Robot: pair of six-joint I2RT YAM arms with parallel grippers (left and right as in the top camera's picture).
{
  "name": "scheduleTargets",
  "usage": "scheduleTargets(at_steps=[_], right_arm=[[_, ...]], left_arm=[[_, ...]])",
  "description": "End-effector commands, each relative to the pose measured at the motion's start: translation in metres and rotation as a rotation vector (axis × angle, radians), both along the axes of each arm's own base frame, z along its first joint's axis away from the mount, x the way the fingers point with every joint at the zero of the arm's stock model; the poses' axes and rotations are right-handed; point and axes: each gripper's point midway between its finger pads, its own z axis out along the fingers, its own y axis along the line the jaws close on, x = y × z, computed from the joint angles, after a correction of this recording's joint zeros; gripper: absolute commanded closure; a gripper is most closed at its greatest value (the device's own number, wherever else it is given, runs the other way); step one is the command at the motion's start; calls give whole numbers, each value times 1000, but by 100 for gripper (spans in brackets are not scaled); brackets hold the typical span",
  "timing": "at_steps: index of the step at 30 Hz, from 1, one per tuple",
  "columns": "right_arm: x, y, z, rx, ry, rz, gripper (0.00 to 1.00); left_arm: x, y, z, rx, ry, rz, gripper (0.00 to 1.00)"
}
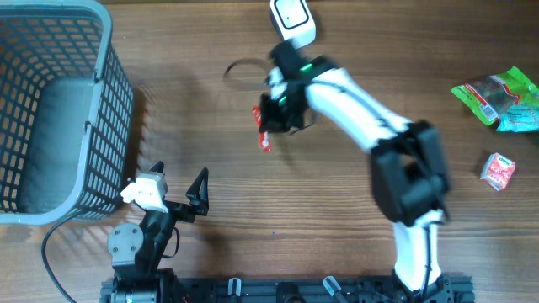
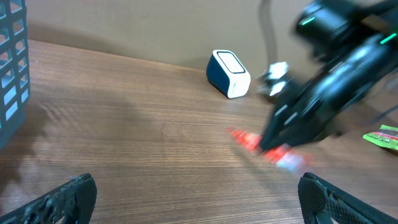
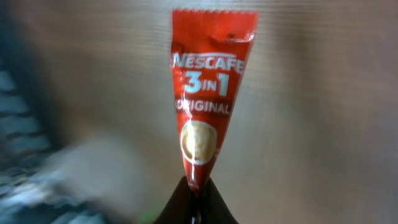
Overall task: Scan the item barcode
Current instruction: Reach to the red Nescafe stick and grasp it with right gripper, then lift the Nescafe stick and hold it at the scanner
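Pinching the sachet (image 3: 208,93) by its middle with the right gripper (image 3: 194,190), closed tight on it. Reading "NESCAFE 3in1 ORIGINAL" on the red face in the right wrist view, one end pointing away from the fingertips. Holding it around mid-desk, on the near side of the scanner (image 1: 292,18) standing at the far edge, and well right of the basket (image 1: 114,84). Blurring in the left wrist view, but lifted clear of the desk (image 1: 278,227). Resting the left gripper (image 1: 173,192) at the near left, jaws wide apart, just beside the basket's near corner, gripping nothing. Showing only a plain grey bottom inside the grey mesh basket at the left. Seeing green packets (image 1: 498,97) at the right edge, well apart from both arms, and, nearer, a small red-and-white packet (image 1: 498,171).
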Motion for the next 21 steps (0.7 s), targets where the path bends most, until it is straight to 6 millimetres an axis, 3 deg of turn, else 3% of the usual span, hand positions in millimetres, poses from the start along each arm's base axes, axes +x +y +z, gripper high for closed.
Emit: scheduleTargets(at_steps=[1, 4, 6, 10, 13, 16, 19, 21], right_arm=[[-29, -6, 107, 247, 454, -326, 96], [-46, -23, 119, 230, 658, -420, 96], [-52, -27, 119, 209, 700, -437, 96], [-65, -24, 121, 253, 586, -254, 96], [-89, -22, 132, 298, 603, -139, 96], [-95, -17, 138, 356, 556, -54, 96], [-97, -14, 137, 352, 554, -44, 96], [-100, -14, 138, 302, 654, -128, 96]], left_arm=[[0, -1, -1, 15, -2, -8, 0], [0, -1, -1, 15, -2, -8, 0], [0, -1, -1, 15, -2, -8, 0], [0, -1, -1, 15, -2, -8, 0], [0, -1, -1, 15, -2, -8, 0], [0, -1, -1, 15, -2, -8, 0], [0, -1, -1, 15, -2, -8, 0], [0, -1, -1, 15, -2, -8, 0]])
